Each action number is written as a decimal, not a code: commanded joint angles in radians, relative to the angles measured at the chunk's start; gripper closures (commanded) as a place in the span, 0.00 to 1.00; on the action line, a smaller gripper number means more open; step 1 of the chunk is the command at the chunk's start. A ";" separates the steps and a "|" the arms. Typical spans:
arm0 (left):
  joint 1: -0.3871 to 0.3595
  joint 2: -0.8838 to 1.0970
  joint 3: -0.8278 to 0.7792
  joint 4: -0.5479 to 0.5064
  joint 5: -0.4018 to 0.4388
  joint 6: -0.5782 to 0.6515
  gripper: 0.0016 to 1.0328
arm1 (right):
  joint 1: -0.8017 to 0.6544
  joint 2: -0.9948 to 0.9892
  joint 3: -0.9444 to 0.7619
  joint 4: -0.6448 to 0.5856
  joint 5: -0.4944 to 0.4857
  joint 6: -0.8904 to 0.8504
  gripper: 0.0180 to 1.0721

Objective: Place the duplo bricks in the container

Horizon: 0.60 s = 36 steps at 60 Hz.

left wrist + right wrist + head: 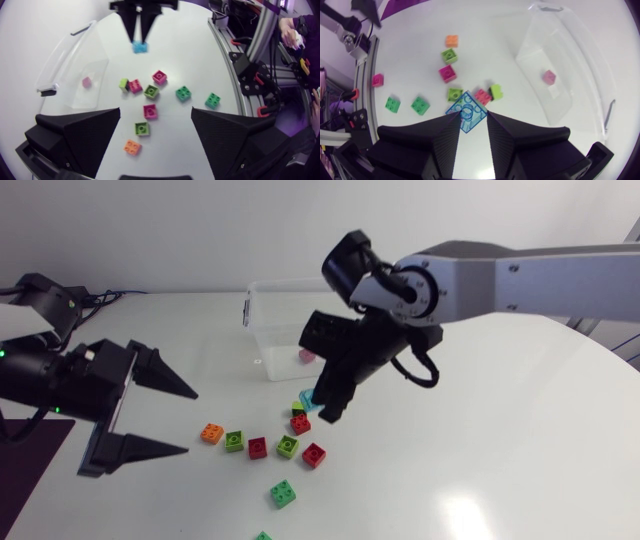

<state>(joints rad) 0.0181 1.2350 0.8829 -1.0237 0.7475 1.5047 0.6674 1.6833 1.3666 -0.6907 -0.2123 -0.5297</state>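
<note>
While the right gripper (466, 114) grasps a blue brick (468, 106) near the loose bricks (448, 73), the left gripper (190, 420) hangs released, one pink brick (549, 76) inside the clear container (265, 330)

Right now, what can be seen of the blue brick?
The blue brick is square, translucent light-blue plastic with studs on top. The right gripper is shut on it, clamped at two opposite sides, one corner pointing ahead. It is near the loose bricks, outside the container; it is held clear of the table.

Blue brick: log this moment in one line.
right tool: shut on blue brick | left tool: open | container: pink brick inside | other bricks: on table
</note>
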 commanded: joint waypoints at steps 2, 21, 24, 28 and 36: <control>-0.024 -0.058 -0.096 -0.058 -0.022 0.135 0.04 | -0.042 -0.007 0.075 0.030 0.016 0.053 0.78; -0.130 -0.192 -0.315 -0.059 -0.111 0.163 0.04 | -0.149 0.076 0.238 0.158 0.062 0.137 0.77; -0.135 -0.192 -0.332 -0.050 -0.119 0.164 0.04 | -0.161 0.096 0.266 0.163 0.062 0.146 0.77; -0.150 -0.190 -0.355 -0.038 -0.129 0.163 0.04 | -0.175 0.131 0.312 0.169 0.067 0.155 0.77; -0.164 -0.189 -0.403 0.008 -0.146 0.152 0.04 | -0.195 0.193 0.376 0.169 0.073 0.169 0.77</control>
<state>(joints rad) -0.1360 1.0515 0.5228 -1.0328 0.6086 1.6302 0.4831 1.8202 1.6989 -0.5266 -0.1482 -0.3927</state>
